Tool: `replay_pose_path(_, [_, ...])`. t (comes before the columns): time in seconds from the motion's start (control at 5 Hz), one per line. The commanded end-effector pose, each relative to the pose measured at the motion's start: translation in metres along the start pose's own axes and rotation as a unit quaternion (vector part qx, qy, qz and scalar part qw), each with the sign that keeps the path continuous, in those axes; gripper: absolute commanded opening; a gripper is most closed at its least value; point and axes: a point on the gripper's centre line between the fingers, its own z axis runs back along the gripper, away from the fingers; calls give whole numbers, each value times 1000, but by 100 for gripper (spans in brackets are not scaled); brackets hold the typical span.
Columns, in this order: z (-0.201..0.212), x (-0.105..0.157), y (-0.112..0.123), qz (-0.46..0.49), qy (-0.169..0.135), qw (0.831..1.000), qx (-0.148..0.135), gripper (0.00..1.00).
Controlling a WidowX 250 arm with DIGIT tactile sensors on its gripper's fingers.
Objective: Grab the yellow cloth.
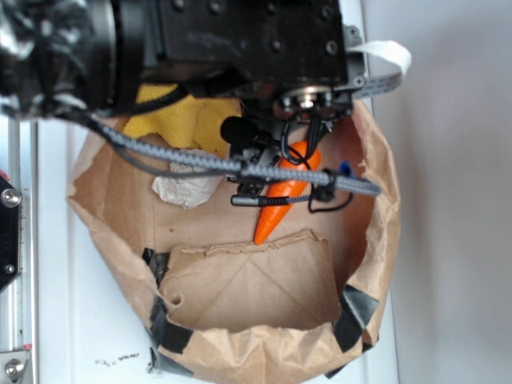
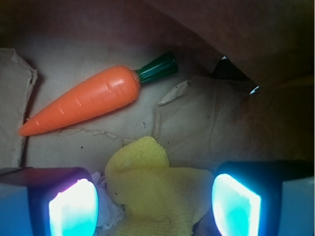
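Observation:
The yellow cloth (image 2: 152, 189) lies crumpled on the brown paper floor of the bag, low in the wrist view, right between my two glowing pads (image 2: 74, 209). My gripper (image 2: 155, 206) is open, its jaws wide apart on either side of the cloth and not pressing it. In the exterior view the yellow cloth (image 1: 180, 120) shows at the bag's upper left, partly hidden under the arm. The jaws themselves are hidden behind the arm and cables there.
An orange toy carrot (image 2: 83, 101) with a green top lies beyond the cloth. A small off-white paper wad (image 2: 106, 209) sits by the left pad. The brown paper bag wall (image 1: 376, 232) rises all around, with black tape at its corners.

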Motion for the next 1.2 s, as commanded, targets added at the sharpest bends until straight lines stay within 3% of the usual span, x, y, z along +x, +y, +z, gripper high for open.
replay_pose_path(0.0, [24, 6, 16, 16, -31, 999, 14, 100])
replay_pose_path(0.2, [20, -3, 0, -18, -21, 1000, 2, 100])
replay_pose_path(0.6, [24, -55, 2, -102, -67, 992, -34, 100])
replay_pose_path(1.0, [-4, -59, 10, -105, -65, 992, -12, 100])
